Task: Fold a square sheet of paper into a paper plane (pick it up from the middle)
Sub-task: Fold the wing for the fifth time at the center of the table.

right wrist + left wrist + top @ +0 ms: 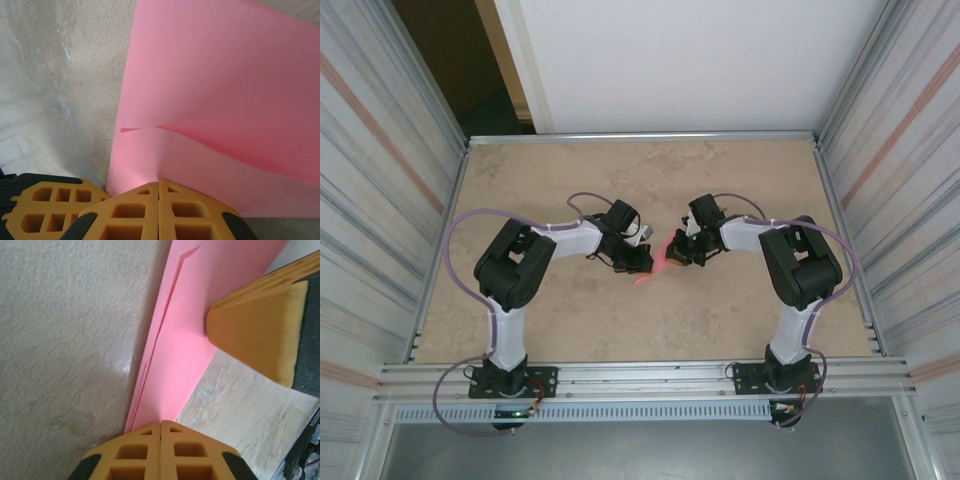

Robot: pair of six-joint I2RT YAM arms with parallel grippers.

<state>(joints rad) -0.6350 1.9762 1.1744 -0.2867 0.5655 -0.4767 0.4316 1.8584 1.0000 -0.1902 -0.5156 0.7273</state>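
Right now both arms reach toward the middle of the table [620, 170], which sits inside ribbed side walls [380, 180] and a white back wall [700, 60]. Nothing lies loose on the tabletop within those walls; the pink paper [660, 258] lies between the two hands, on the surface.

The left gripper [640, 258] has its yellow fingers pressed together with no gap. In the left wrist view those fingers [135, 452] meet at the bottom edge, and the pink paper [185, 340] runs straight up out of their tips, so it is pinched there. The paper is already folded: thin stacked layers show along its left edge, with a straight crease near the top.

The right gripper [676, 250] is likewise closed tight. In its own wrist view the fingertips [135, 210] meet, and the pink paper [210, 75] rises from them, with a loose flap curving across the lower half. The right gripper's closed fingers [255, 330] also show from the left wrist, set against the paper's right edge. The left gripper's finger [45, 205] sits low at the left, close beside the right one.
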